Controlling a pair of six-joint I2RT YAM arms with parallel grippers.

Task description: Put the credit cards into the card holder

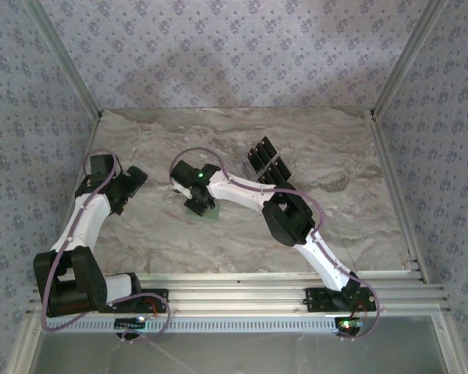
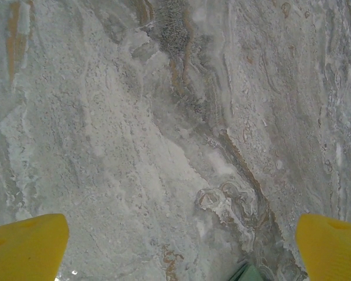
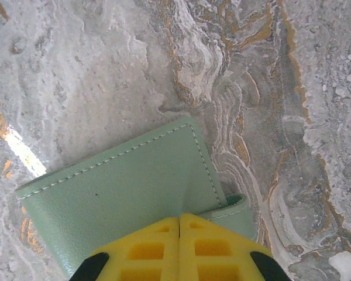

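The card holder (image 3: 123, 193) is a pale green stitched pouch lying flat on the marble table (image 3: 105, 70). A second green flap (image 3: 240, 213) pokes out at its lower right. My right gripper (image 3: 180, 219) is shut on the near edge of its top cover, which creases up into the yellow fingertips. From above, the right gripper (image 1: 199, 204) sits mid-table, and a sliver of the card holder (image 1: 211, 213) shows beside it. Several dark credit cards (image 1: 263, 160) stand on edge just behind the right arm. My left gripper (image 1: 131, 187) is open over bare marble at the left, its yellow fingers (image 2: 26, 249) spread wide.
Patterned walls with metal posts (image 1: 390, 70) enclose the table on three sides. A metal rail (image 1: 242, 292) runs along the near edge by the arm bases. A small green corner (image 2: 248, 274) shows at the bottom of the left wrist view; I cannot tell what it is.
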